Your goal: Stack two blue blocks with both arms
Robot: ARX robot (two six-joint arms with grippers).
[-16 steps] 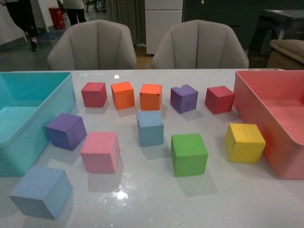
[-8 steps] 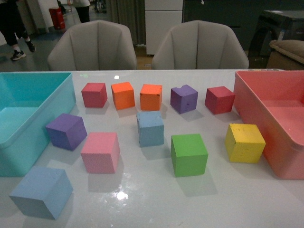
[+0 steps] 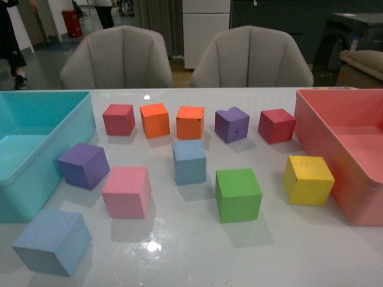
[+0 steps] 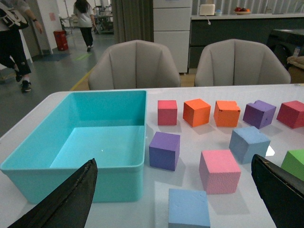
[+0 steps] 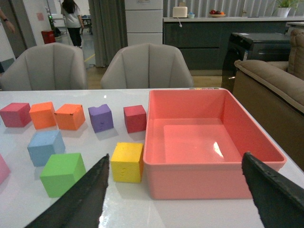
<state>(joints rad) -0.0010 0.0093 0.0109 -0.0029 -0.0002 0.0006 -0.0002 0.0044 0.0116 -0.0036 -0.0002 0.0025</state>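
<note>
Front view: blue block (image 3: pixel 52 241) at near table (image 3: pixel 269 251) corner by bin (image 3: pixel 24 197), second blue block (image 3: pixel 190 160) centre, well apart. Empty left gripper (image 4: pixel 173 161) and right gripper (image 5: pixel 175 158) spread wide. Pre-grasp stage; next, probably each grabs one.

Front view: from the robot's body, raised, facing across the tabletop (image 3: pixel 251 257) toward 2 grey chairs (image 3: pixel 116 57); no fingers in frame.
Left wrist view: low and close, facing the same chairs; left fingers (image 4: pixel 71 199) spread wide nearest the lens, teal bin (image 4: pixel 118 183) just beyond 1 finger.
Right wrist view: low, same heading; right fingers (image 5: pixel 78 199) spread wide, pink bin (image 5: pixel 199 183) beyond and between them.
Front and left wrist share: teal bin, purple block (image 4: pixel 164 150), near blue block (image 4: pixel 189 208).
Front and right wrist share: pink bin, yellow block (image 5: pixel 127 162).
All 3 share: middle blue block (image 3: pixel 190 160), chairs.
</note>
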